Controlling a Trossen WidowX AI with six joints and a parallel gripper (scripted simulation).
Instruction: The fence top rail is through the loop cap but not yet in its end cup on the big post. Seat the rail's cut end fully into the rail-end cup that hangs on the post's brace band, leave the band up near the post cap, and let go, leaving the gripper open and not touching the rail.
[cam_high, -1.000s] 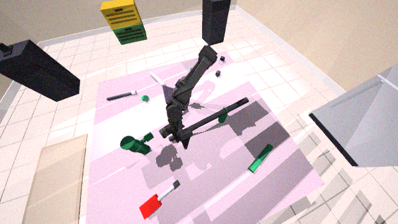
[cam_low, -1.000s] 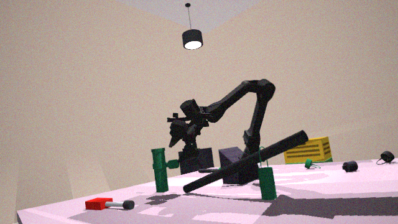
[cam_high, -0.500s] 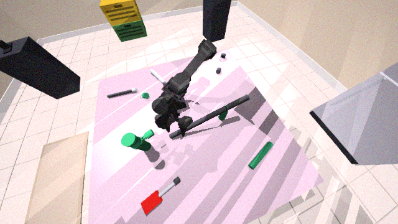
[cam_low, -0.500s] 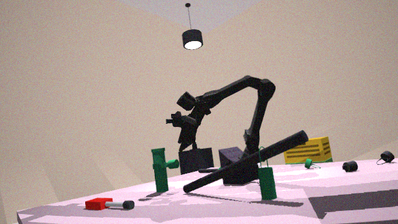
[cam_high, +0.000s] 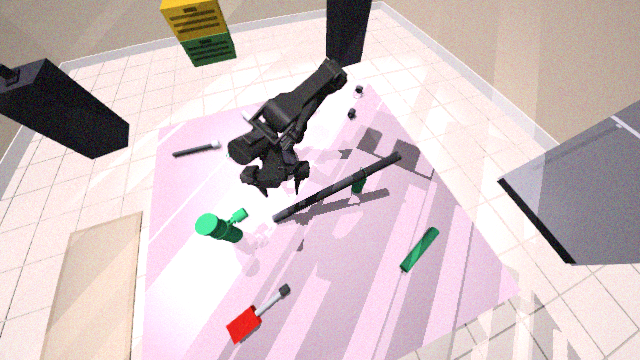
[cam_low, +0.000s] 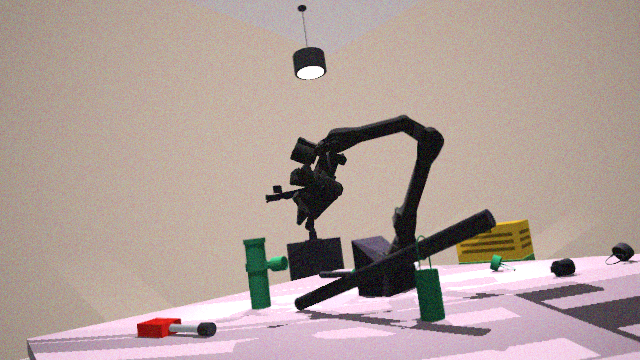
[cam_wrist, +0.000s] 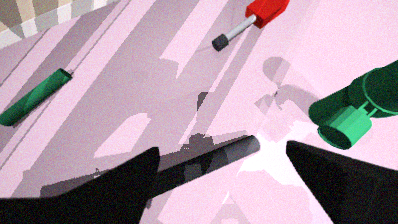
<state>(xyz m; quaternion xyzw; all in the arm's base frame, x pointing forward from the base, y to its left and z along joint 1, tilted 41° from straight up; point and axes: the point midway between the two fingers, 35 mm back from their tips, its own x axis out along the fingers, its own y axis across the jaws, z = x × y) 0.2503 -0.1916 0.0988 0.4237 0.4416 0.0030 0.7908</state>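
Your gripper (cam_high: 282, 192) (cam_wrist: 222, 149) is wide open, holding nothing. The rail (cam_high: 337, 187) (cam_low: 340, 290) (cam_wrist: 210, 161) slants through the loop, its low end apart from the cup (cam_high: 240, 215) (cam_low: 278, 263) (cam_wrist: 345, 131) on the big post (cam_high: 212, 227) (cam_low: 258, 290) (cam_wrist: 330, 106).

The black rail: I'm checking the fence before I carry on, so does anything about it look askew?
Yes. The rail slants steeply through the loop on the short green post, its low end down by the table, short of the green cup on the big post.
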